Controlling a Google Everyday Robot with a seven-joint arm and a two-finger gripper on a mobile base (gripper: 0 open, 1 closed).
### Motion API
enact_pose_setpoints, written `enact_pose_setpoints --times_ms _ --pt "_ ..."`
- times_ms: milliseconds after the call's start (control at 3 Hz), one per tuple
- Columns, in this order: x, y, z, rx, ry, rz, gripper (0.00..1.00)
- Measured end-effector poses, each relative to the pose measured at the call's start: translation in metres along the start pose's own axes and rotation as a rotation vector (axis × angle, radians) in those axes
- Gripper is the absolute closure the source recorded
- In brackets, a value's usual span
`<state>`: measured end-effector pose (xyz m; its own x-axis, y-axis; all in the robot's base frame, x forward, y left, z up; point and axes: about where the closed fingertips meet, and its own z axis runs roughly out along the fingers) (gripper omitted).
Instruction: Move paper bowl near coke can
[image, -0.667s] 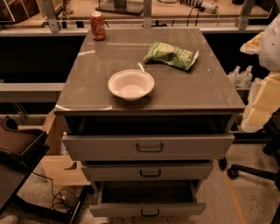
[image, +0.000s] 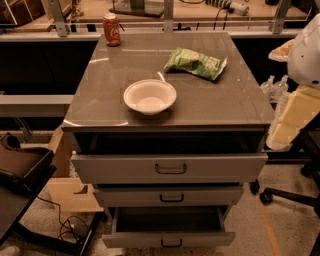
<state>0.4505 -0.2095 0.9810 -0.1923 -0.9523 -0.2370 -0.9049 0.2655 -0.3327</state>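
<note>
The paper bowl (image: 150, 96), round, shallow and off-white, sits upright near the front middle of the grey cabinet top (image: 220, 105). The coke can (image: 111, 29), red with white lettering and a silver top, stands at the far left corner of the same top, well apart from the bowl. My gripper is partly in view. Only white and cream parts of it show at the right edge, beside the cabinet and off its top.
A green snack bag (image: 196, 63) lies at the back right of the top. Below the top, three drawers (image: 170, 168) stand pulled partly open. A rail and cables run behind the cabinet. A dark chair (image: 20, 167) is at the left, and a chair base (image: 285, 195) at the right.
</note>
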Motion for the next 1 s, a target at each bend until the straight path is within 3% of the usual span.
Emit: enact_pose_setpoints --times_ms 667,1000 --pt "-0.034 -0.027 0.053 0.117 -0.005 -0.083 0.0" --pt "-0.053 -0.041 0.073 0.151 -0.041 -0.109 0.0"
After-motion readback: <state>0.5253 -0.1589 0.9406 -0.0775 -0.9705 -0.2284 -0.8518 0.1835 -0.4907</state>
